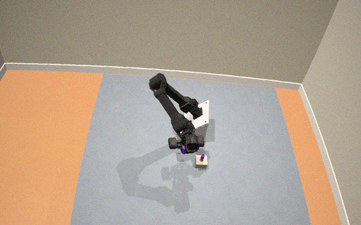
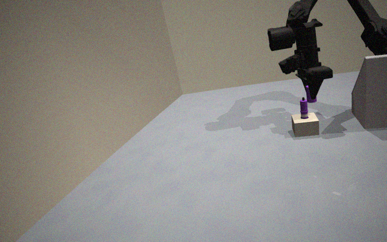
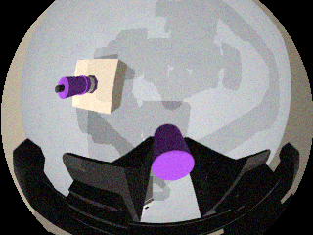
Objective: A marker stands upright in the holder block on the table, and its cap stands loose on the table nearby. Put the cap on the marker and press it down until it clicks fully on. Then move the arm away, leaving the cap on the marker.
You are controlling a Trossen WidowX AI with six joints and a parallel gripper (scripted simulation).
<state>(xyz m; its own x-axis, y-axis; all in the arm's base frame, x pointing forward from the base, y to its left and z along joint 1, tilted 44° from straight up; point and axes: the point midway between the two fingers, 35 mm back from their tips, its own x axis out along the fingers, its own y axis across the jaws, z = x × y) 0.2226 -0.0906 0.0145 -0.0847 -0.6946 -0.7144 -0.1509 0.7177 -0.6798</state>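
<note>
The surface (image 2: 199,171) carried the block (image 2: 305,126) near the arm's grey base, and the marker (image 2: 304,108) stood upright in it with its dark tip bare, so the capping itself was not yet done. Above it, the arm (image 1: 169,103) held the hand (image 2: 311,98) pointing down, closed on the cap (image 2: 308,94), which hung clear of the surface. The pickup looked finished, then, and the carry was the step in hand. In the exterior view the cap sat just above and a little to the right of the marker's tip, apart from it; the wrist view showed the cap's closed purple end (image 3: 172,163) facing the camera, with the block well off to the left, so the two were not yet lined up. The cap also seemed slightly tilted in the grip. What remained, by my judgement, was centring the cap over the tip, lowering it on, pressing until seated, letting go and drawing the arm away.
</note>
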